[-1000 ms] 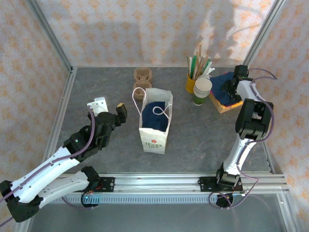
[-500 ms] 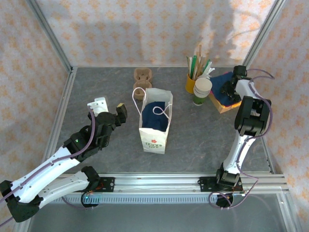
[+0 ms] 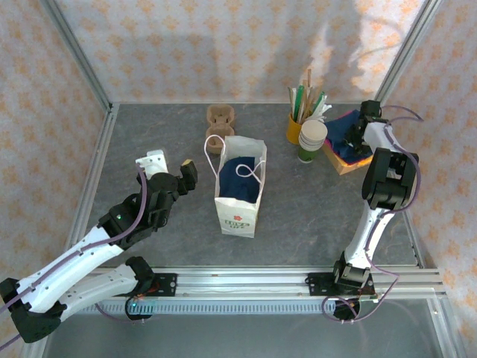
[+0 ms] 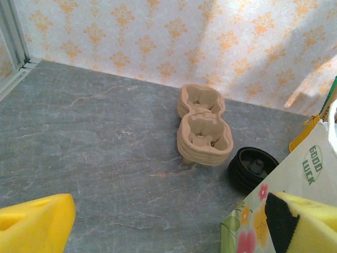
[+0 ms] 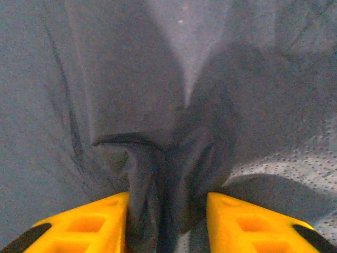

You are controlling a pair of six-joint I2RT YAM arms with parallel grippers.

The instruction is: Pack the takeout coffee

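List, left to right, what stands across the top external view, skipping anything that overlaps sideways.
left gripper → paper bag → stack of white-and-green cups → blue cloth

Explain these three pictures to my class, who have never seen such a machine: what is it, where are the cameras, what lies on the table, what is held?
These are two robot arms bolted at a table's near edge, each ending in a two-fingered claw. One picture looks down from above and behind them; the others come from a camera on each wrist. On the grey table stand a white paper bag, moulded cup carriers, a yellow cup of sticks, stacked cups and a tray of dark blue cloth. A black lid lies beside the carriers. The left claw is open and empty. The right claw pinches a fold of the cloth.
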